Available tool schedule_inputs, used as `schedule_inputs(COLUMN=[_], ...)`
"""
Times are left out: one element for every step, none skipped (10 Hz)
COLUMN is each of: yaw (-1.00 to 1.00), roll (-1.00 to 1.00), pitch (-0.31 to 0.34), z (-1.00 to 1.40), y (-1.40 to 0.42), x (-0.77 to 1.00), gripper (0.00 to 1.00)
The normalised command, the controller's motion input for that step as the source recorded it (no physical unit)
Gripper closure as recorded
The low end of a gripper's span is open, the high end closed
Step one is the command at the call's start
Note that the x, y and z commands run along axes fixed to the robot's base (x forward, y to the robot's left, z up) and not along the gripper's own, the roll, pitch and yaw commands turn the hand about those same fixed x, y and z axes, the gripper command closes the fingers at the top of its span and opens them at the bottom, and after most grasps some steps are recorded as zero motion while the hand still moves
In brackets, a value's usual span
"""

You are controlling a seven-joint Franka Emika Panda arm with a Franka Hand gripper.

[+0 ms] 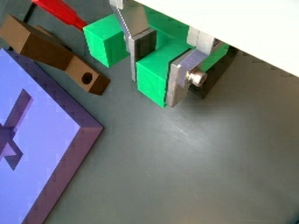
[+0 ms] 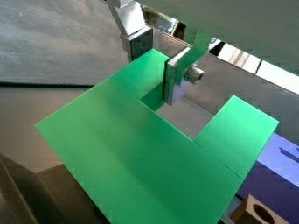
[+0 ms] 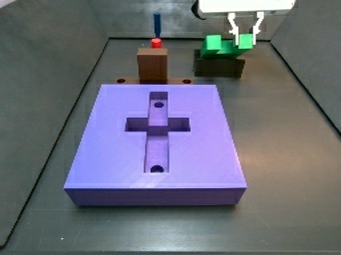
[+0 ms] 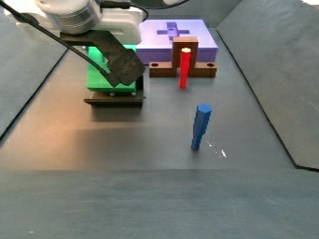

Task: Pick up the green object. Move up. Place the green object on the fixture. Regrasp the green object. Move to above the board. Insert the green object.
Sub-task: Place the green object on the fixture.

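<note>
Upper right of a side view: the hand (image 3: 245, 40) clenches one projecting arm of the green object (image 3: 217, 45), seemingly rigid, light and matte, on the fixture (image 3: 221, 65).

Matte bright green plastic on the green object (image 2: 140, 131), smooth-faced. Brushed silver metal plates with dark pads on the gripper (image 1: 158, 54), closed on the green object at the fixture (image 3: 221, 65), itself dull dark olive-grey. Smooth matte lavender on the board (image 3: 107, 139). Dull grey bench (image 4: 149, 159), faintly sheened.

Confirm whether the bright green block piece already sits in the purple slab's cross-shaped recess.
No: the recess is empty, and the green piece sits on the fixture under the gripper.
</note>
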Motion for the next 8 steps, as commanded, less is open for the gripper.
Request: schedule_inputs(yaw=[-0.03,-0.02,-0.02,-0.03,-0.04,-0.04,-0.06,-0.09], roll=[-0.05,-0.14,-0.15,-0.23,-0.31,-0.39,-0.35,-0.04], pitch=[0.0,0.0,0.0,0.0,0.0,-0.014,-0.043,-0.023], z=[-0.03,-0.09,-0.17,-0.23,-0.24,-0.18,-0.17,-0.08], y=[0.12,0.14,0.11,0.09,0.09,0.06,0.05,0.05], x=[0.0,0.0,-0.03,-0.1,-0.12,-0.07,-0.06,-0.05], gripper=[1.0,1.0,1.0,1.0,1.0,1.0,1.0,1.0])
